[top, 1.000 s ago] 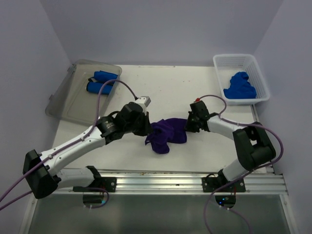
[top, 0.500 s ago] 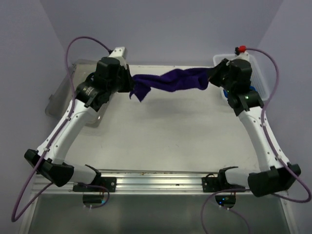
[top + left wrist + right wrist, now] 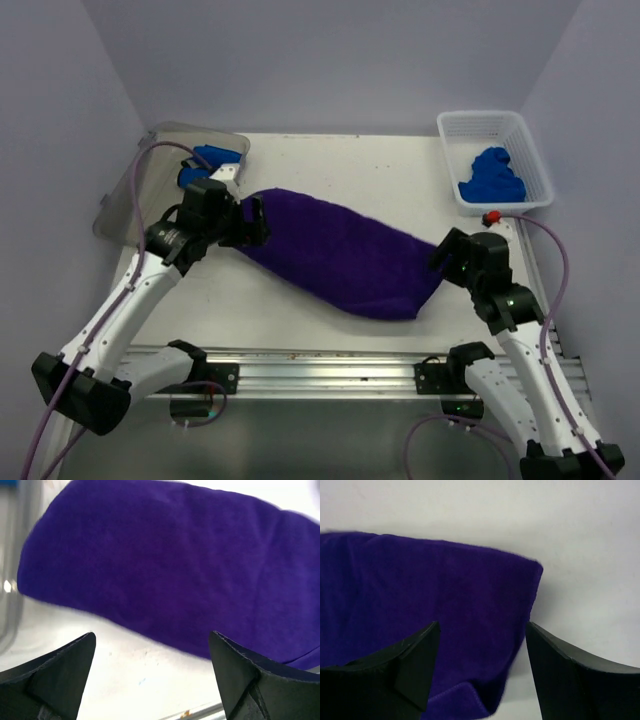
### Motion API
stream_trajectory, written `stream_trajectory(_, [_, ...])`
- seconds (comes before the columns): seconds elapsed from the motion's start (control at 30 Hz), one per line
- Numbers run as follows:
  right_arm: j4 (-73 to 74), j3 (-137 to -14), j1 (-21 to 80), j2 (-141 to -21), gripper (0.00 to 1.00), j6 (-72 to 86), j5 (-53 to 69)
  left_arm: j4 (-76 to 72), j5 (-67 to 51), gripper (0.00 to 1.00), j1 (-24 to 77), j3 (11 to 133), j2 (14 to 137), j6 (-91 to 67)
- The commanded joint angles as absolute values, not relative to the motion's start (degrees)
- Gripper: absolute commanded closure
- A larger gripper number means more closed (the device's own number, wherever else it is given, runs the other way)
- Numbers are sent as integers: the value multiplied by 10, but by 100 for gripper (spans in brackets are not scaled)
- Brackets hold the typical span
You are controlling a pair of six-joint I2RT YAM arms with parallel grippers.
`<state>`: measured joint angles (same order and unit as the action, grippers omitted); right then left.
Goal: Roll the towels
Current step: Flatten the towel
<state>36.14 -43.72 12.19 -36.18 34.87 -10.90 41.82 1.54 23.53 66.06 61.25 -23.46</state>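
Counting first: 1 purple towel (image 3: pixel 340 255), 2 rolled blue towels (image 3: pixel 212 155) in the clear bin (image 3: pixel 125 215) at the L edge, and 1 white basket (image 3: pixel 480 116) in the far R corner w/ a crumpled blue heap (image 3: pixel 492 178) inside. Can't tell if that heap is 1 cloth or several. 2 arms: left arm (image 3: pixel 130 300) and right arm (image 3: pixel 520 330).

Purple towel is spread out on the tabletop (image 3: pixel 350 170), running diagonally from beside the bin toward the near R side. Left jaws sit at its far-L end, right jaws at its near-R end. Both pairs are spread wide w/ nothing pinched. In the L wrist cam the towel (image 3: pixel 165 565) lies just past the fingers (image 3: pixel 55 675). In the R wrist cam its corner (image 3: pixel 420 595) lies under the gap between the fingers (image 3: pixel 570 680).

Tabletop is whitish w/ a few specks, and a metal rail (image 3: pixel 330 362) runs along the near edge. Pale lilac walls on 3 sides.

Hard bits: the left arm covers part of the nearer blue roll. The towel's edges look soft from above. The R wrist cam shows a fold at the bottom edge, cut off by the frame.
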Motion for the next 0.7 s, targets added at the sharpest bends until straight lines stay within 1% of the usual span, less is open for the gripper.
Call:
stream_trajectory(0.0, [426,-403,122,-385,27,379,-99,410,-27,3,234,608,649,-243])
stream_trajectory(0.1, [410,-420,122,-426,27,365,-70,400,-27,10,234,586,659,-247])
stream_trajectory(0.13, [403,-428,122,-437,28,359,-55,390,-24,14,234,581,659,-254])
stream_trajectory(0.2, [403,-428,123,-470,31,355,-13,379,-31,18,234,562,660,-257])
stream_trajectory(0.23, [390,-414,123,-478,39,354,-3,367,-29,20,234,554,663,-259])
stream_trajectory(0.3, [371,-389,128,-488,47,368,31,358,-28,23,234,534,674,-265])
stream_trajectory(0.33, [343,-362,143,-490,52,384,54,336,-32,26,234,525,679,-269])
stream_trajectory(0.4, [320,-338,174,-510,59,406,41,302,-57,29,235,503,704,-272])
stream_trajectory(0.43, [303,-322,210,-519,62,425,24,270,-66,30,235,498,716,-275])
stream_trajectory(0.53, [273,-309,259,-576,62,457,5,237,-67,32,236,509,778,-276])
stream_trajectory(0.6, [258,-299,262,-598,63,467,2,223,-60,33,236,526,822,-274])
stream_trajectory(0.67, [253,-294,261,-631,62,475,-46,213,-56,34,236,536,857,-272])
